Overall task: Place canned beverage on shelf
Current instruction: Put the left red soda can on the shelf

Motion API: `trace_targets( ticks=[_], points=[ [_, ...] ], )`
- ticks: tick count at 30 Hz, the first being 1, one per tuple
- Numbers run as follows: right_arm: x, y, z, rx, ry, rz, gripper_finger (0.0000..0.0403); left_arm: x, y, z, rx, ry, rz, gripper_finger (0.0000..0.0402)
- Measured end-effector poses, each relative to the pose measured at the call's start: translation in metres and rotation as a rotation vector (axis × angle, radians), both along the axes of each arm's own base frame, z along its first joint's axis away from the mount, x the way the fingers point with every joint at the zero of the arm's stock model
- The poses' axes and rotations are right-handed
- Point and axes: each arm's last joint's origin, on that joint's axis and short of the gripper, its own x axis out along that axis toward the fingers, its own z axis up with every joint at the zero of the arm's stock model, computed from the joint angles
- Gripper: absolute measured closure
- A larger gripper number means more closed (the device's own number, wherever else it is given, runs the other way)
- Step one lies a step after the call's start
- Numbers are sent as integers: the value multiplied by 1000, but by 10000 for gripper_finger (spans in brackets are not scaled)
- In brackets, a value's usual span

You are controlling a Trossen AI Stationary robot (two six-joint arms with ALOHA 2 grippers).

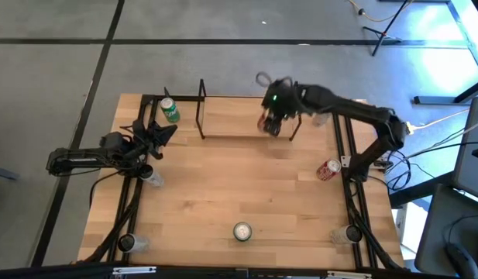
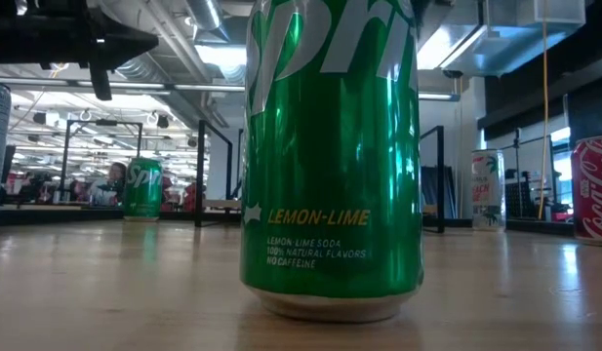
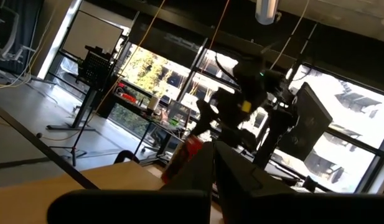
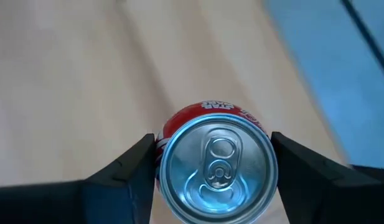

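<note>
My right gripper is shut on a red can over the shelf, a low rack with black end frames at the table's far middle. In the right wrist view I see the can's silver top from above. My left gripper waits shut and empty at the far left, beside an upright green can. Another green can stands on its base near the front edge and fills the low view. The low view does not show my right gripper. My right gripper pinches the red can's side wall just below the top rim, one finger on each of two opposite sides. The fingers come from above, pointing down. The can's top faces up; I cannot tell whether its base rests on anything.
A red can stands upright near the right edge. A white can stands at the far right. Whitish cans stand at the front corners and by the left arm. The table's middle is bare wood.
</note>
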Motion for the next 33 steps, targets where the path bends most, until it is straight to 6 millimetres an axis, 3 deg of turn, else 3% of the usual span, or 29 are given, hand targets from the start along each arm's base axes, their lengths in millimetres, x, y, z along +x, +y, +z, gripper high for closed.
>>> trace_targets(
  ticks=[7,12,26,33],
  points=[
    [-31,-61,-6,-28,75,-4,166,0,0,0,-1,1,1,392],
    [-46,-89,-11,-20,68,61,167,0,0,0,-2,3,4,392],
    [-34,-110,-47,59,124,200,167,0,0,-1,-12,3,10,392],
    [-33,-111,-49,47,140,191,171,0,1,0,-18,-4,33,392]
  ],
)
